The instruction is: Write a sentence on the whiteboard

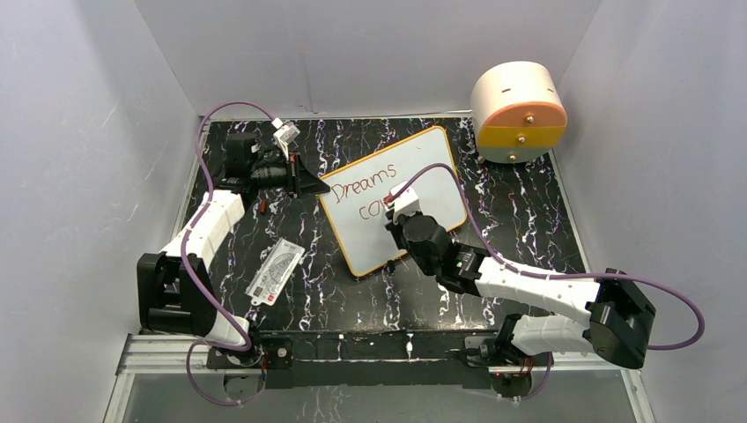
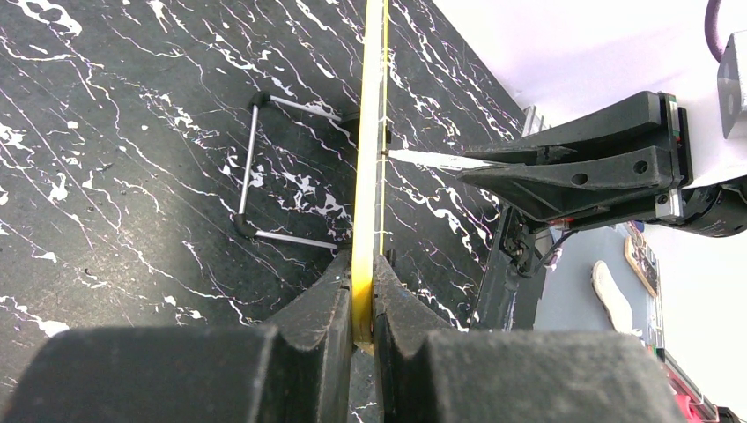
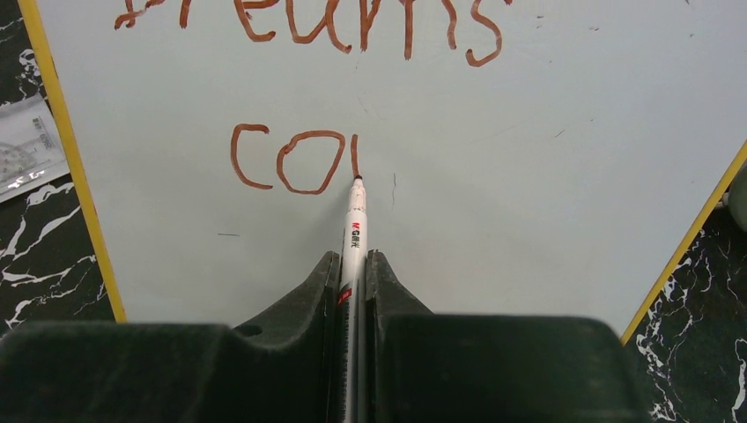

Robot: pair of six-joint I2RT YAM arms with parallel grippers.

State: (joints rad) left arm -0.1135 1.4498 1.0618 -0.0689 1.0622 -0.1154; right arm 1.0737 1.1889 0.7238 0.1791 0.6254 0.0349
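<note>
The whiteboard [image 1: 436, 167] with its orange-yellow frame lies tilted on the black marble table. On it stands reddish-brown writing [image 1: 366, 187]: "Dreams", and below it "co" plus one short stroke [image 3: 355, 159]. My right gripper [image 3: 354, 264] is shut on a white marker [image 3: 354, 231], whose tip touches the board at the foot of that stroke. My left gripper [image 2: 363, 273] is shut on the board's yellow edge [image 2: 366, 159], at the board's left corner in the top view [image 1: 319, 187]. The right gripper shows edge-on in the left wrist view [image 2: 493, 172].
A small white printed card [image 1: 275, 271] lies left of the board, also in the right wrist view [image 3: 26, 145]. A round cream and orange drum [image 1: 518, 111] stands at the back right. The board's wire foot [image 2: 264, 167] rests on the table. Grey walls enclose the table.
</note>
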